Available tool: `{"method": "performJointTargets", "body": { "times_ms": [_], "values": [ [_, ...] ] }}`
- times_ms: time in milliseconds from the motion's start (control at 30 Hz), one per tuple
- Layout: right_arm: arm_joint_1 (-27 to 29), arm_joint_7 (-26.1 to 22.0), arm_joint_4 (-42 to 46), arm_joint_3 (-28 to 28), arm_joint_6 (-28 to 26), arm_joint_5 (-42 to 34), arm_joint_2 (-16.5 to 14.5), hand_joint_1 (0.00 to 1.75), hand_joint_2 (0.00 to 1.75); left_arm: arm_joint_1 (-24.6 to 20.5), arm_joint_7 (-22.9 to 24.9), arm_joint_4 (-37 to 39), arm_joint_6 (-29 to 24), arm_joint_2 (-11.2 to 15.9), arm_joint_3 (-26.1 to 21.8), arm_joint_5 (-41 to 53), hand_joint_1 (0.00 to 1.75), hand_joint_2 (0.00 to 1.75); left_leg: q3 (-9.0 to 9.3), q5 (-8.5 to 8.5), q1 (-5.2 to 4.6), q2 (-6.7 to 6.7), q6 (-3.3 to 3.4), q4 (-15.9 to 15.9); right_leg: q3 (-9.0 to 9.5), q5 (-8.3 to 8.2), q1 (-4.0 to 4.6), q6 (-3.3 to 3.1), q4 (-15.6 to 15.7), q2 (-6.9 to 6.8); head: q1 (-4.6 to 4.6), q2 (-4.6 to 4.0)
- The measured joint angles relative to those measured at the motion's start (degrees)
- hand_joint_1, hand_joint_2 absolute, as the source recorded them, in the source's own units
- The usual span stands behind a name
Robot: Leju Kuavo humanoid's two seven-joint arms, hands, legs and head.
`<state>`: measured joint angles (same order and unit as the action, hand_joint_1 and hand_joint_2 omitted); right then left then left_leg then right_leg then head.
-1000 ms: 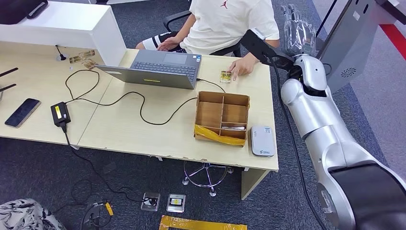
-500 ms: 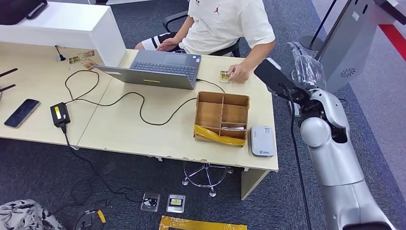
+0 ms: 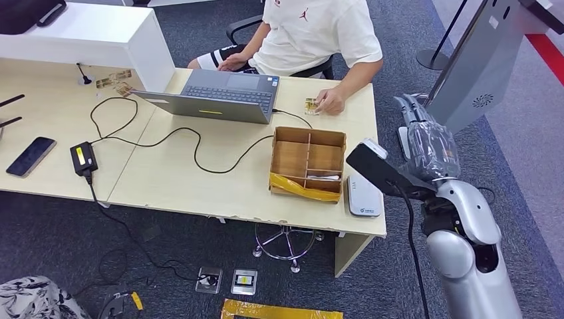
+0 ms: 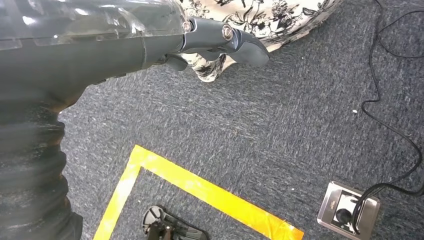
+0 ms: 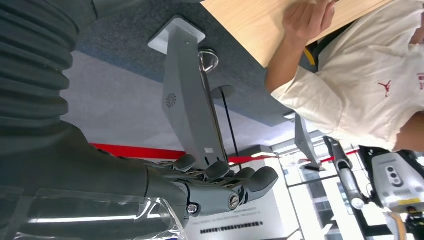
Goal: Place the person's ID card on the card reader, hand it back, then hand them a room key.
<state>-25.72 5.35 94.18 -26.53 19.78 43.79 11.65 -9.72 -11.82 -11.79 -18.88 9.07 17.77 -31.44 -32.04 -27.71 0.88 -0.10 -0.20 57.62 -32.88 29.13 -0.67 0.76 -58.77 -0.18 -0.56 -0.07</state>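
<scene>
A small yellowish ID card [image 3: 312, 105] lies on the desk's far edge, under the fingertips of the seated person's hand [image 3: 332, 100]. The white card reader [image 3: 364, 198] sits at the desk's near right corner, partly behind my wrist camera. Beside it stands a partitioned cardboard box [image 3: 308, 161] with a white card [image 3: 325, 177] in a front compartment. My right hand [image 3: 429, 141], wrapped in clear plastic, hovers off the desk's right edge, level with the box; its fingers [image 5: 220, 176] are loosely extended and hold nothing. My left hand [image 4: 222, 39] hangs over the carpet, empty.
An open laptop [image 3: 223, 95] sits in front of the person, with its cable looping to a power brick [image 3: 84, 158]. A phone [image 3: 30, 155] lies at the left. A grey kiosk stand [image 3: 475, 63] rises just right of my right hand. Floor sockets [image 3: 228, 280] and yellow tape lie below.
My right arm has drawn back and down from beside the person's hand to the desk's right edge near the card reader. The person's hand stays on the ID card.
</scene>
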Motion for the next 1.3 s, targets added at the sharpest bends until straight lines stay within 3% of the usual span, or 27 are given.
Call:
{"method": "performJointTargets", "body": {
  "times_ms": [167, 333, 533, 967, 1300],
  "values": [
    [1.3, -1.82, 0.02, -0.76, -1.02, 2.23, 0.0, 0.0, 1.75, -0.08, 0.03, 0.0, -0.07, -0.02, 0.0, 0.26, 0.0, 1.75, -0.02, 0.0, -0.01, -0.01, 0.0, 0.0, -0.01, 0.0, -0.01, 0.0, 0.01, 0.0, 0.01, 0.0],
    [1.58, -4.88, -2.59, -2.53, -5.19, 9.72, -0.45, 0.0, 1.75, -0.32, 0.46, -0.01, -0.2, -0.08, 0.0, 0.65, 0.0, 1.75, -0.04, 0.0, 0.0, -0.02, 0.0, -0.01, 0.0, 0.0, 0.01, 0.0, 0.0, -0.01, 0.01, 0.0],
    [1.52, -8.52, -12.79, -6.94, -9.59, 15.89, -3.99, 0.0, 1.75, -1.44, 1.39, -0.05, -0.31, -0.25, 0.02, 1.56, 0.0, 1.75, -0.05, 0.01, 0.01, -0.06, -0.02, -0.02, -0.01, 0.01, 0.01, -0.02, -0.08, -0.06, 0.0, 0.0],
    [0.87, -9.87, -26.46, -13.31, -12.25, 18.53, -9.8, 0.0, 1.75, -2.29, 2.07, -0.14, -0.5, -0.5, 0.02, 2.02, 0.0, 1.75, -0.07, 0.01, 0.0, -0.07, -0.02, -0.01, -0.04, 0.05, 0.01, -0.07, -0.09, -0.08, 0.0, 0.0],
    [0.4, -10.02, -31.91, -15.58, -12.96, 18.65, -11.84, 0.0, 1.75, -2.26, 2.21, -0.14, -0.7, -0.5, 0.02, 1.99, 0.0, 1.75, -0.07, 0.01, 0.0, -0.07, -0.02, -0.02, -0.05, 0.05, 0.01, -0.07, -0.09, -0.07, 0.01, 0.0]
  ]
}}
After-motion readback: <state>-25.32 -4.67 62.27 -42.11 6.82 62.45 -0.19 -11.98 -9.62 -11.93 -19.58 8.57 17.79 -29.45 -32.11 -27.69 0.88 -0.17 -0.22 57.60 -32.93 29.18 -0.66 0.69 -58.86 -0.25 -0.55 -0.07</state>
